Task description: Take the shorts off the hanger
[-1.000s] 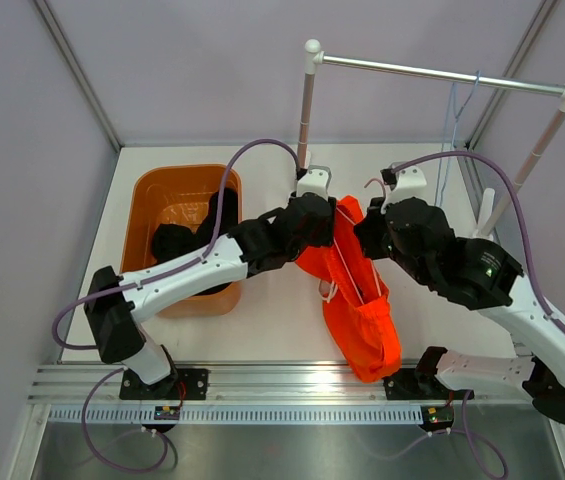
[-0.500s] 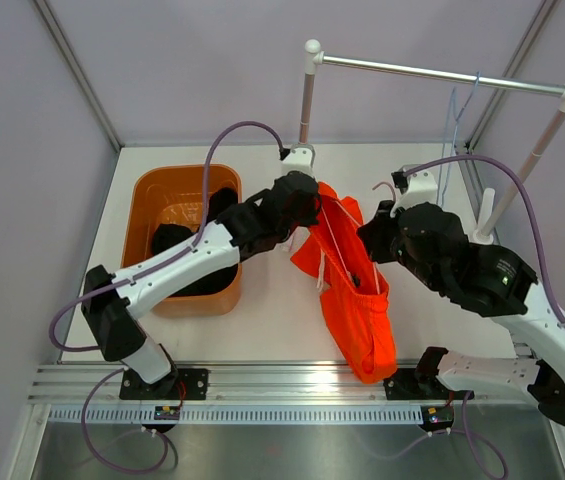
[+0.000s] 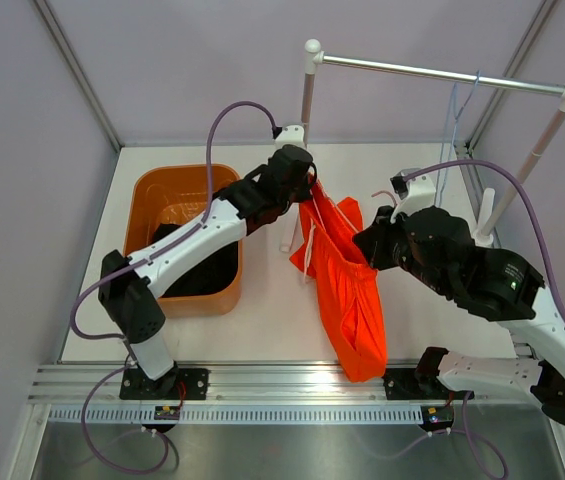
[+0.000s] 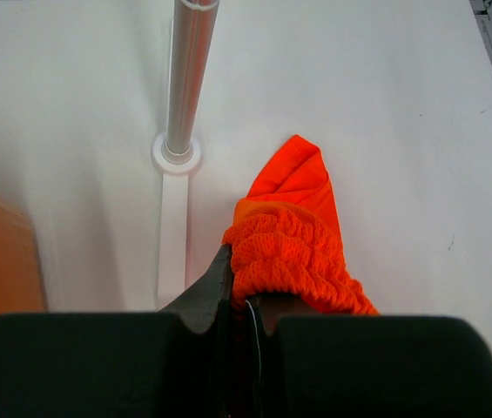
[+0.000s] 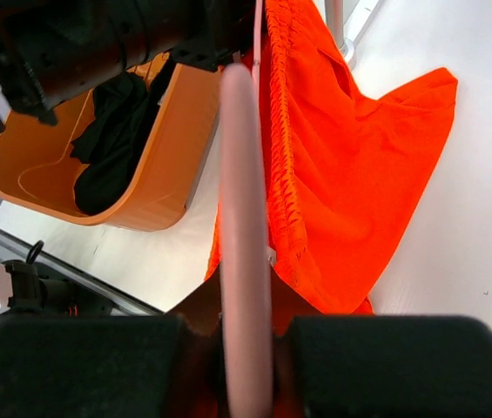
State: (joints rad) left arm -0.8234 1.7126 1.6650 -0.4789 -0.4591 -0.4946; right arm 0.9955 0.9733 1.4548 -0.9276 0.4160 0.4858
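- Left gripper (image 4: 239, 292): jaws together, clamped on the gathered elastic waistband of the orange shorts (image 3: 352, 300). In the wrist view the mesh fabric bunches just beside the fingertips.
- Overhead view: left gripper (image 3: 305, 182) is at the top end of the orange shorts, near the rack post (image 4: 185, 78).
- Right gripper (image 5: 244, 303): jaws closed on the pale bar of the hanger (image 5: 244, 174), which runs up between the fingers. Waistband of the orange shorts (image 5: 350, 174) lies along the bar's right side, touching it.
- Orange shorts are stretched in a long strip between the two grippers and on toward the near edge of the table (image 3: 272, 320). One corner of fabric hangs in the air above the table surface.
- Black shorts (image 5: 111, 131): heaped inside the orange bin (image 3: 152, 190), left of the orange shorts and apart from them.
- Whether the orange shorts are fully off the hanger cannot be told.
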